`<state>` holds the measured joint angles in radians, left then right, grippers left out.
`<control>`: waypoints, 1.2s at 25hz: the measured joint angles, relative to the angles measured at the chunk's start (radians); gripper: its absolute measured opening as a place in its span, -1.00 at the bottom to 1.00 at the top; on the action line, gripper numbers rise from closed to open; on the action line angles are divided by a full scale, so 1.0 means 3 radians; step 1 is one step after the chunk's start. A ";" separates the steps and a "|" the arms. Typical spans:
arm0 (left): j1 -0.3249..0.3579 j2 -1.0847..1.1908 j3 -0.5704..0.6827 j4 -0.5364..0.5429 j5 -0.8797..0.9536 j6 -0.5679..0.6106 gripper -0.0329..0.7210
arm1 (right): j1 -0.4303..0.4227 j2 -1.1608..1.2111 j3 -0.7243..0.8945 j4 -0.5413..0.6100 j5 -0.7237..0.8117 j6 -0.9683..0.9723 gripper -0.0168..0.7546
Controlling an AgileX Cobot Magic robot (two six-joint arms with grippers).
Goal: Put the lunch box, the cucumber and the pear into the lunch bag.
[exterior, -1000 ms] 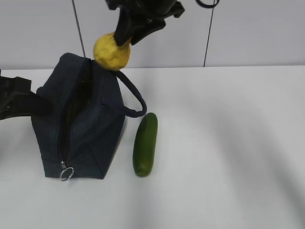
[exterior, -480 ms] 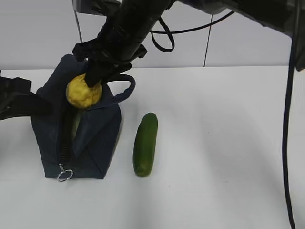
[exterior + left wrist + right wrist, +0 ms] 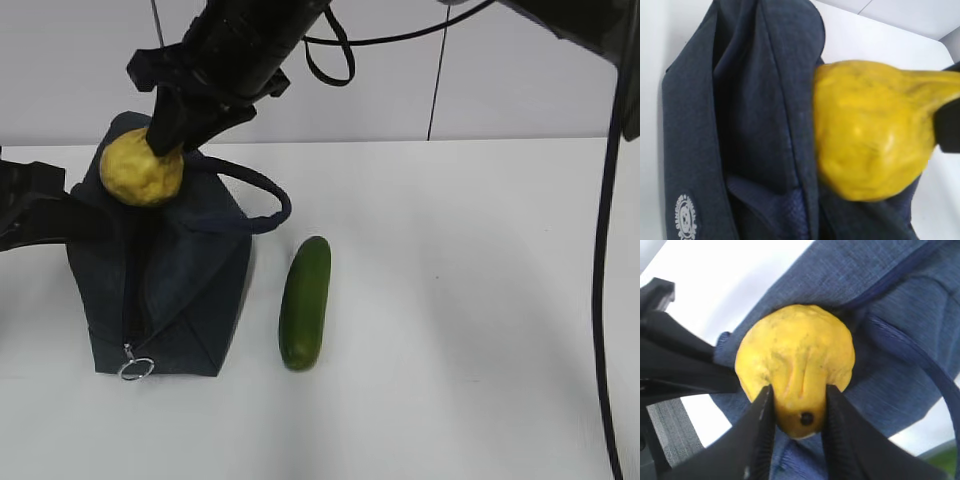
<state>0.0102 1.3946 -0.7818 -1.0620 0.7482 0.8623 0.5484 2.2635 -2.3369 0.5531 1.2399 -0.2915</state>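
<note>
The pear (image 3: 141, 168) is held by its narrow neck in the right hand (image 3: 796, 416), whose two dark fingers (image 3: 759, 435) are closed on either side of the stem end. The fat end of the fruit points down and away from the hand, so its long axis runs straight out from the hand toward the lunch bag (image 3: 165, 270) beneath it. In the exterior view the pear is seen at the bag's far upper edge, and whether it is centred over the zipper opening cannot be told; that alignment is judged to be what the lowering depends on.

The left hand (image 3: 40, 215) is seen only as a dark shape against the bag's left side; whether it grips the fabric cannot be told.

The pear's skin is yellow, bumpy and faintly speckled. The bag is dark navy woven cloth, soft and creased, with a looped handle (image 3: 255, 200) standing to the right of the right hand and a metal ring pull (image 3: 136, 368) at the near end.

The cucumber (image 3: 305, 301), smooth and dark green, lies on the white counter (image 3: 470, 300) beside the bag, lengthwise toward the camera. The lunch box is not visible.
</note>
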 joint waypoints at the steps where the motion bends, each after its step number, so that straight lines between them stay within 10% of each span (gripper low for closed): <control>1: 0.0000 0.0000 0.0000 0.0000 0.0000 0.0000 -0.91 | 0.0000 -0.0007 -0.0031 0.0002 0.0018 -0.0008 -0.39; 12: 0.0000 0.0000 0.0000 -0.0003 0.0003 0.0000 -0.91 | 0.0000 -0.0038 -0.0112 -0.0107 0.0044 0.0014 -0.39; 20: 0.0000 0.0000 0.0000 -0.0014 0.0029 0.0000 -0.91 | 0.0000 -0.0038 -0.0112 -0.0970 0.0046 0.0374 -0.39; 30: 0.0000 0.0000 0.0000 -0.0014 0.0038 0.0000 -0.91 | 0.0000 0.0161 -0.0112 -0.0739 0.0018 0.0410 -0.39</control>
<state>0.0102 1.3946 -0.7818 -1.0661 0.7595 0.8623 0.5484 2.3119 -2.3706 0.3314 1.2454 -0.1687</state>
